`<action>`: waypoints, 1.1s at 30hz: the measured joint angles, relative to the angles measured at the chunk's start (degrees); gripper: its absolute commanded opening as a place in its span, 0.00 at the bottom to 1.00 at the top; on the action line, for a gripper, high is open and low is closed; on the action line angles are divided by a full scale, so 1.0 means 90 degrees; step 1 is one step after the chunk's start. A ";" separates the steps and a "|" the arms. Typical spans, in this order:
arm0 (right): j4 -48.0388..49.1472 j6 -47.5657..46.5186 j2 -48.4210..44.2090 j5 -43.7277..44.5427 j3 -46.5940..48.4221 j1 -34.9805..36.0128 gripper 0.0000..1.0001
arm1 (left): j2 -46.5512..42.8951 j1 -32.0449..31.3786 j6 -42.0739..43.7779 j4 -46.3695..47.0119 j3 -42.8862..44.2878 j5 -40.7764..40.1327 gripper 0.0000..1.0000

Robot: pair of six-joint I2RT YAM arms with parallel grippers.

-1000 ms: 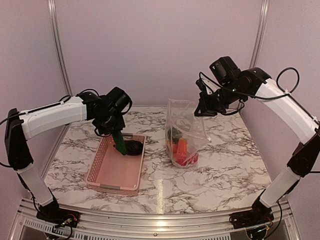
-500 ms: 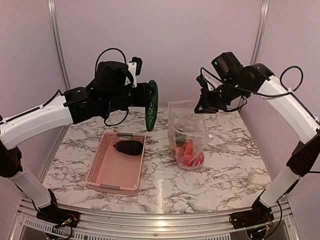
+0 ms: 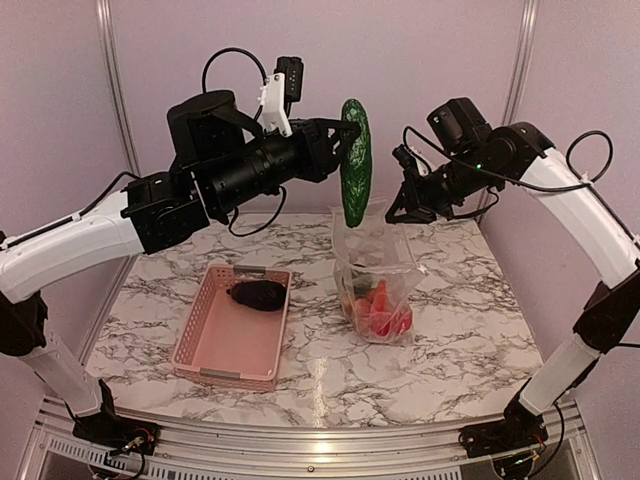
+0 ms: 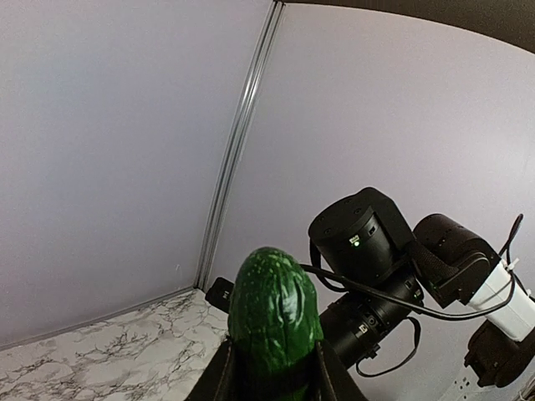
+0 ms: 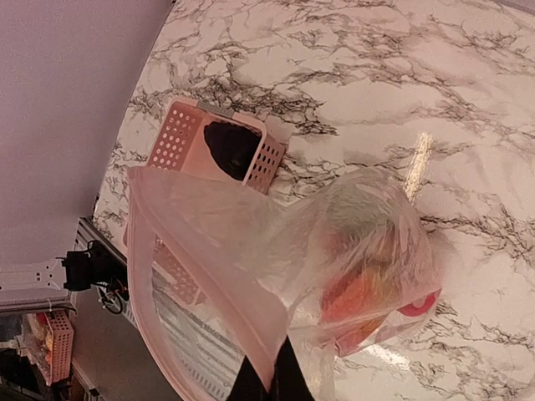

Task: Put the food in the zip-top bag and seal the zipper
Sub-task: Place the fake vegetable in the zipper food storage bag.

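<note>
My left gripper (image 3: pixel 347 135) is shut on a green cucumber (image 3: pixel 354 165), which hangs upright in the air just above the mouth of the zip-top bag (image 3: pixel 375 265). In the left wrist view the cucumber (image 4: pixel 274 313) fills the gap between my fingers (image 4: pixel 219 380). The clear bag stands on the table with red and orange food (image 3: pixel 380 308) inside. My right gripper (image 3: pixel 396 213) is shut on the bag's mouth edge and holds it up. The pale pink zipper (image 5: pixel 205 263) runs along the open mouth. A dark purple eggplant (image 3: pixel 258 294) lies in the pink basket.
The pink basket (image 3: pixel 215 345) sits on the marble table left of the bag, also seen in the right wrist view as a pink basket (image 5: pixel 171 138). Metal frame posts (image 3: pixel 112 90) stand at the back corners, with walls close behind.
My left arm has lifted the cucumber out of the basket and swung it up and right to above the bag's mouth. The right gripper kept hold of the bag's edge.
</note>
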 measured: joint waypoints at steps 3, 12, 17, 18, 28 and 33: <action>-0.0022 0.0044 0.0005 -0.0143 0.0131 0.0000 0.00 | 0.0141 -0.0053 0.0092 0.0449 -0.0049 0.0061 0.07; -0.0078 0.0117 0.0097 -0.0495 0.0493 0.0000 0.00 | 0.0682 -0.0092 0.0435 0.1853 -0.0933 -0.0027 0.15; -0.0100 0.0170 0.0136 -0.0568 0.0483 0.0002 0.00 | 0.0899 -0.0112 0.0566 0.2295 -0.1345 -0.0335 0.24; -0.0097 0.0182 0.0136 -0.0576 0.0483 0.0002 0.00 | 0.0918 -0.0114 0.0566 0.2324 -0.1387 -0.0403 0.26; 0.0083 0.0282 0.0134 -0.0590 0.0143 0.0005 0.00 | 0.0930 -0.0121 0.0318 0.2346 -0.1598 -0.1010 0.39; 0.0143 0.0284 0.0134 -0.0593 0.0051 0.0005 0.00 | 0.0930 -0.0121 0.0238 0.2181 -0.1651 -0.1163 0.53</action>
